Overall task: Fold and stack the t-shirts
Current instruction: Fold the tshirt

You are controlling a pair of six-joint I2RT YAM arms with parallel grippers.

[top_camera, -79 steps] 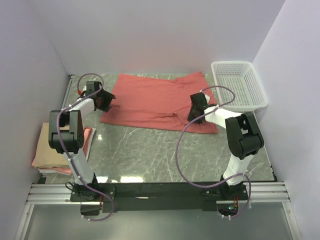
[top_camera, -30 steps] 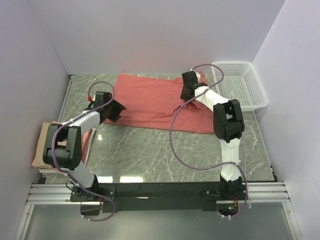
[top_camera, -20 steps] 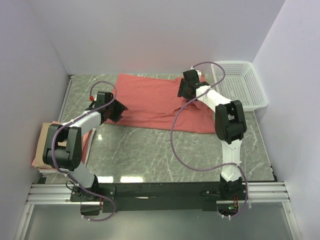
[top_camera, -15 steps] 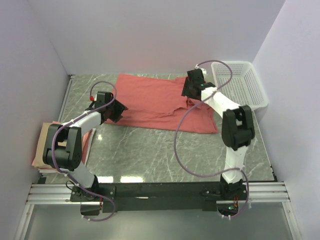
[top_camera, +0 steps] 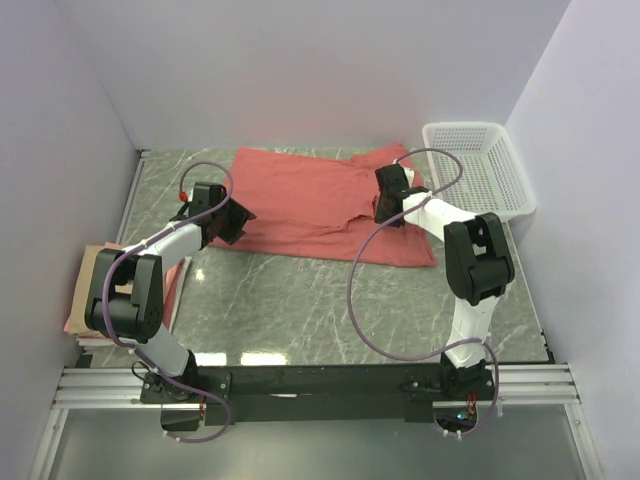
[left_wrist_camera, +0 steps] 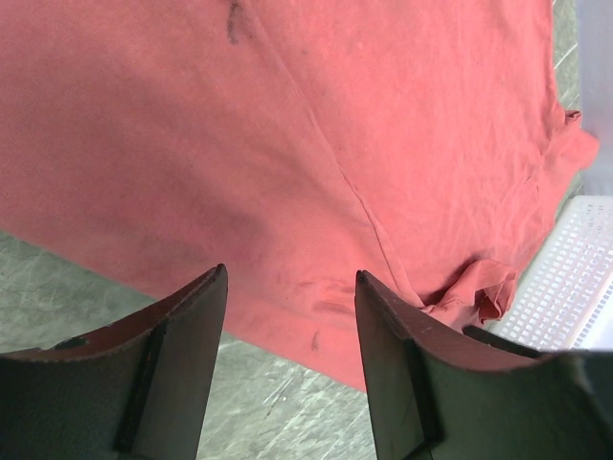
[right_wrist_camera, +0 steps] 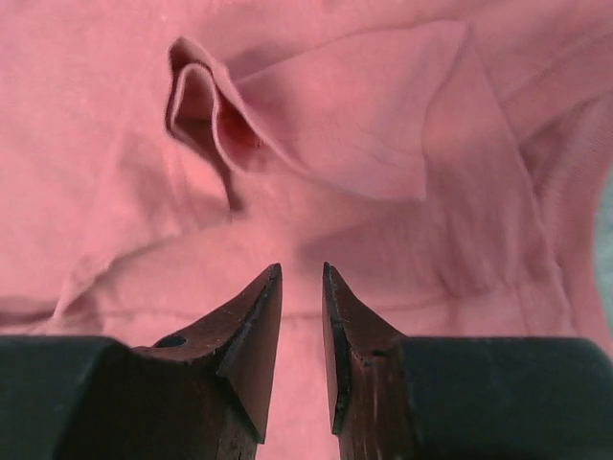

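At the far left edge of the table [top_camera: 300, 300] you had a folded tan-beige shirt [top_camera: 88, 280] lying on a pink shirt [top_camera: 178, 270], so two of the three looked done and stacked.

The step in hand was, by my reading, flattening the salmon-red shirt [top_camera: 300, 200], which lay spread across the far middle of the table but not yet folded.

Your left gripper [top_camera: 232, 220] hung over that shirt's near left edge with its jaws well apart and nothing between them.

Your right gripper [top_camera: 385, 205] sat over the shirt's right part. Its jaws stood close together with a slim gap, and the wrist view showed no cloth caught in them. Just ahead of its fingertips a flap of cloth [right_wrist_camera: 354, 125] was turned back over the body of the shirt, with a puckered ridge beside it.

The next move would call for you to pinch that flap at its free edge and draw it out flat, away from the middle. After that, both grippers would need a grip on one edge for the first fold. The cloth was soft, so a shallow pinch might slip.

At the far right, the white mesh basket [top_camera: 460, 127] stood just beside the shirt's right sleeve. Nothing showed inside it.
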